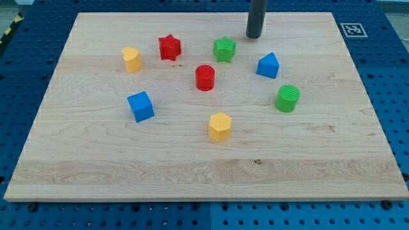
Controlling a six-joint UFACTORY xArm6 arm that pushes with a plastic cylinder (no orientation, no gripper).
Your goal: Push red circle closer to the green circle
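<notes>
Rod's upper part beyond frame

Bright, even light falls from overhead on the wooden board (211,172), and each block, like the red circle (205,77), casts only a small soft shadow at its foot. The picture is sharp, without glare. The board's edges perhaps bow slightly, though that is hard to judge.

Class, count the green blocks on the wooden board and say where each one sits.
2. The green star is near the view's top, just left of my tip. The green circle is toward the view's right, below the blue block. None seem hidden.
</notes>
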